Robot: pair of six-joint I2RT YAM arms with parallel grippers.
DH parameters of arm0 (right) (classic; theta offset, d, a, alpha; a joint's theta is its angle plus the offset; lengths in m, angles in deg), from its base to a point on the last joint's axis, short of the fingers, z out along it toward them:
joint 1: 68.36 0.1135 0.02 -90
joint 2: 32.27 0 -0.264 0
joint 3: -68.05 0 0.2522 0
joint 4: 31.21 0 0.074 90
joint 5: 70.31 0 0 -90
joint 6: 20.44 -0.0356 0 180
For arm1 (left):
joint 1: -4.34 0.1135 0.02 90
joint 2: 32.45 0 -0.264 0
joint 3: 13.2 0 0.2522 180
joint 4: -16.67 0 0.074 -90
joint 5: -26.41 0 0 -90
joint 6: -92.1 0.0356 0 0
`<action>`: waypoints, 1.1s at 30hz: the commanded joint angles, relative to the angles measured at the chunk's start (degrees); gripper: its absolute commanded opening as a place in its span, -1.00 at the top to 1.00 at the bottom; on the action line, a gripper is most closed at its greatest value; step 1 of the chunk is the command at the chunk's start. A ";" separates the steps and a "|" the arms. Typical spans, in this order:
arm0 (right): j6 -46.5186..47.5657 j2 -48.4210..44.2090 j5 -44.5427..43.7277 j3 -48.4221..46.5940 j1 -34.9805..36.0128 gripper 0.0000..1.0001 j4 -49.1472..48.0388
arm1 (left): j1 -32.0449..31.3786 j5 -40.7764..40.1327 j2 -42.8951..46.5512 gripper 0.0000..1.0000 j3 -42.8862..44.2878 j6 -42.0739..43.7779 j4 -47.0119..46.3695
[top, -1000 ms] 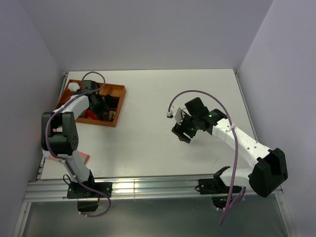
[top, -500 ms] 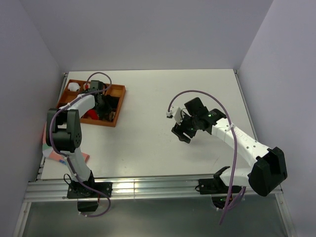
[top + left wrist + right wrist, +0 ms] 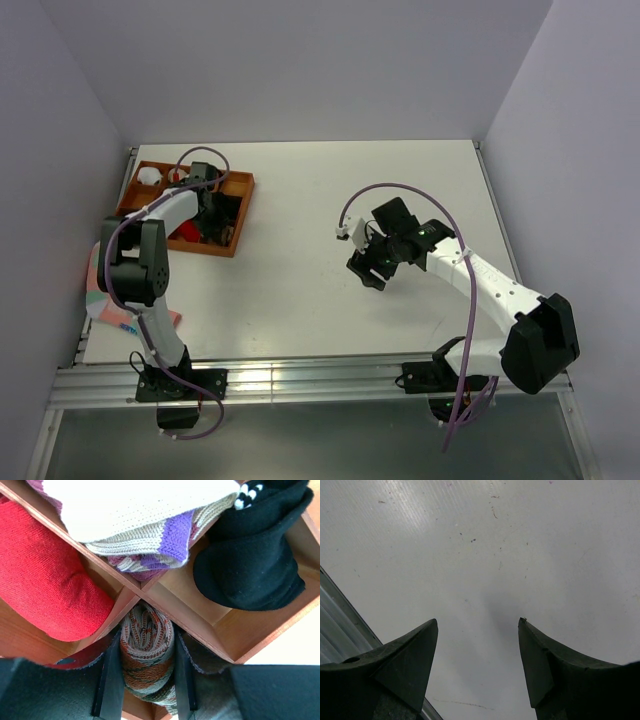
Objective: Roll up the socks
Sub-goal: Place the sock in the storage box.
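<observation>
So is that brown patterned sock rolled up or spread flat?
Rolled up: the brown sock is a tight bundle pinched in the left tool, at the wooden tray.

Divided tray at table far-left corner. Sock bundle in tray compartment, between left gripper fingers. Loose sock at left edge. Right gripper above table centre.

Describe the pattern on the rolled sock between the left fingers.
The rolled knit sock is tan-grey with rust-brown bands; left wrist view shows it best.

A robotics lab test cell: plain grey walls enclose a white table edged by aluminium rail.
</observation>
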 commanded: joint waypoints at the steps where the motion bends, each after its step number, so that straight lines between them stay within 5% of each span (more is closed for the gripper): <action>1: 0.35 0.26 -0.01 -1.82 -0.38 -0.45 0.11 | -1.49 0.09 -7.59 0.99 -2.61 -4.33 6.37; 24: 0.52 0.18 1.66 -1.12 -0.29 -0.44 0.99 | -6.42 -3.95 -9.26 0.98 -0.85 -18.75 10.32; 33: 0.44 0.53 1.84 -1.82 -0.29 -0.44 1.34 | -6.51 -5.36 -8.75 0.37 -0.23 -18.14 10.95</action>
